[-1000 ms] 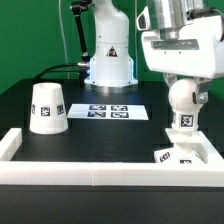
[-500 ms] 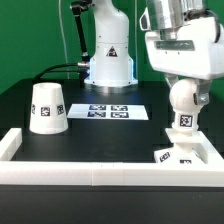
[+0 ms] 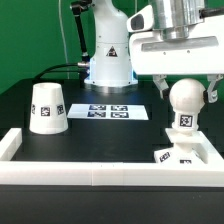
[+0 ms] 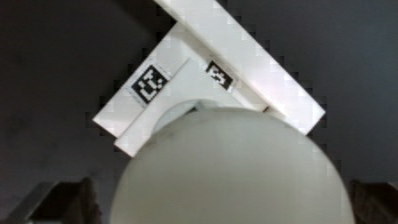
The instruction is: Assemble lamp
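The round bulb (image 3: pixel 184 97) stands upright on its stem on the flat square base (image 3: pixel 171 155), which lies in the rail's corner at the exterior view's right. My gripper (image 3: pixel 186 92) straddles the bulb from above, jaws open, one finger (image 3: pixel 160 88) on each side with a small gap to the ball. In the wrist view the bulb (image 4: pixel 222 170) fills the foreground between the dark fingers (image 4: pixel 68 203), with the tagged base (image 4: pixel 151 95) beneath it. The cup-shaped shade (image 3: pixel 47 108) stands mouth down at the exterior view's left, apart from the gripper.
The long white border rail (image 3: pixel 100 172) runs along the front and turns up at both ends; it also shows in the wrist view (image 4: pixel 258 65). The marker board (image 3: pixel 110 111) lies flat mid-table. The robot's base (image 3: pixel 108 62) stands behind it.
The gripper has turned part way around the bulb, so its wide face now shows, and its fingers now stand apart from the ball. The bulb, base and shade have not moved.
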